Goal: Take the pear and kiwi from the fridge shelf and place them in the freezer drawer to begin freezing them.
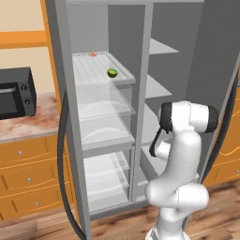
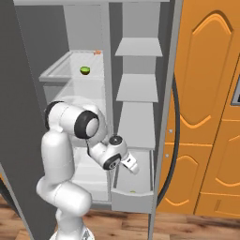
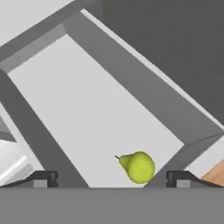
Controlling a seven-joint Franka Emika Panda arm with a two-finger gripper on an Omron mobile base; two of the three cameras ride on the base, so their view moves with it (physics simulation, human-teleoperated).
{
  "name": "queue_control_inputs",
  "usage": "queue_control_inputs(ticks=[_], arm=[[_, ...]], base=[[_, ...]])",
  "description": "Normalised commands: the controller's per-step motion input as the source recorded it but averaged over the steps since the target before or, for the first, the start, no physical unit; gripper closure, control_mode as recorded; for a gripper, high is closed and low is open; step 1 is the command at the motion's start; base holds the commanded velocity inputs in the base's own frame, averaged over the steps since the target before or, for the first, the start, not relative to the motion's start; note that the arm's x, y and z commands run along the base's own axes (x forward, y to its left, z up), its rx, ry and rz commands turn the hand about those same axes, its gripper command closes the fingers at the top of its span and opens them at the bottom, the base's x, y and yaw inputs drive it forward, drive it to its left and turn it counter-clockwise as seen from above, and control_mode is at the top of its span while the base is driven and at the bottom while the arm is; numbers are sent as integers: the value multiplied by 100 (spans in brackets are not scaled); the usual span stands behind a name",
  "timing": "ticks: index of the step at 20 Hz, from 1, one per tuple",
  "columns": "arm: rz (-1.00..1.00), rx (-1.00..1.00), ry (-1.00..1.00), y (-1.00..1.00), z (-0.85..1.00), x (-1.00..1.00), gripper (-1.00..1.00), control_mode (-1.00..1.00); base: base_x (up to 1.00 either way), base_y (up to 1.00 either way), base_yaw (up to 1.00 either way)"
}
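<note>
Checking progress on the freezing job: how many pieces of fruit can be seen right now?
2. The pear lies in the freezer drawer, below the open gripper. The kiwi sits on the fridge shelf. A tiny orange item at the shelf's back is too small to identify.

The freezer drawer (image 3: 100, 105), pulled out at the fridge's bottom right, carries 1 pear (image 3: 139, 166) on its pale floor near the middle of its front edge. The ribbed fridge shelf (image 1: 93, 70) carries the kiwi (image 1: 112, 72) by its front edge and a tiny orange item (image 1: 93, 54) at its back edge.
</note>
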Motion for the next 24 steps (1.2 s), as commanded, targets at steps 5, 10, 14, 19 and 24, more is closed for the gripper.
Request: queue_control_inputs(ticks=[5,10,14,19,24], arm=[[7,0,-43,31,100,-82,-100,-100],[13,-1,-37,30,100,-90,-100,-100],[20,0,-23,17,100,-100,-100,-100],[22,-6,-6,31,100,-98,-100,-100],[20,-19,20,52,100,-49,-100,-100]], base=[[0,0,0],[0,0,0],[0,0,0],[0,0,0],[0,0,0]])
